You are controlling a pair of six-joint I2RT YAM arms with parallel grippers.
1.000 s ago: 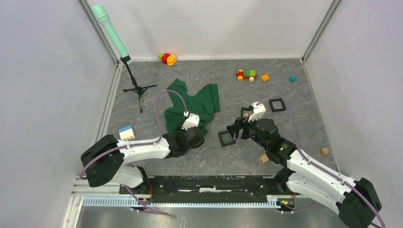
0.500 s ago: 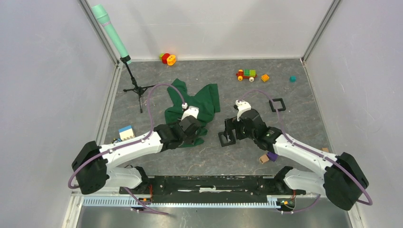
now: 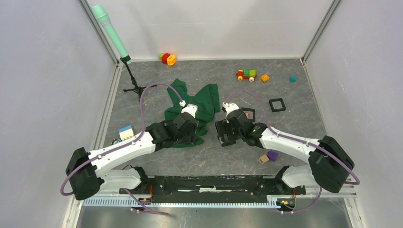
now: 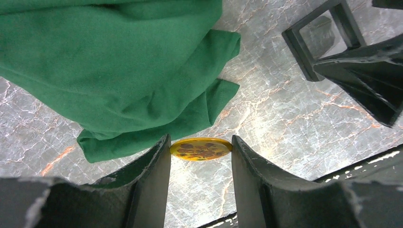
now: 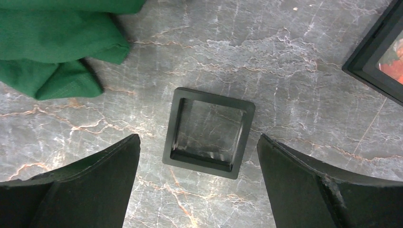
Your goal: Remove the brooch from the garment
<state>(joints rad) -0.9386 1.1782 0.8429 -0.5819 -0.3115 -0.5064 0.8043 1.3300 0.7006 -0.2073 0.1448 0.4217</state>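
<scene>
Surface: grey marbled table [image 3: 294, 137], veined white and orange. It is boxed in by plain white walls [image 3: 214, 23] with metal corner posts.

Loose items along the far edge: a toy train [image 3: 246, 74], an orange block [image 3: 264, 78] and a teal cube [image 3: 292, 79]. A mint-green tube on a black tripod [image 3: 111, 31] leans in the far left corner. A blue-and-white block [image 3: 126, 132] lies near the left arm and a purple block [image 3: 272, 155] near the right arm.

Green garment [image 3: 199, 102] is crumpled mid-table, its hem folded toward the arms.

Containers: shallow black square frames.
- One frame [image 5: 199, 167] lies flat on the table under the right wrist, with nothing inside but bare marble.
- A second frame [image 5: 368, 47] is cut off at that view's right edge. Something orange-red shows in it; cannot tell what.
- A third frame [image 3: 271, 105] sits farther right, well apart from the others.

Left gripper [image 4: 200, 142]: fingers clamped on the brooch [image 4: 200, 149]. The brooch is a small yellow disc with brown mottling, seen edge-on and pinched at both rims. It sits just off the garment's near hem, over bare marble and not touching the cloth.

Right gripper [image 5: 198, 137]: jaws spread wide to either side of the first frame, touching nothing.
</scene>
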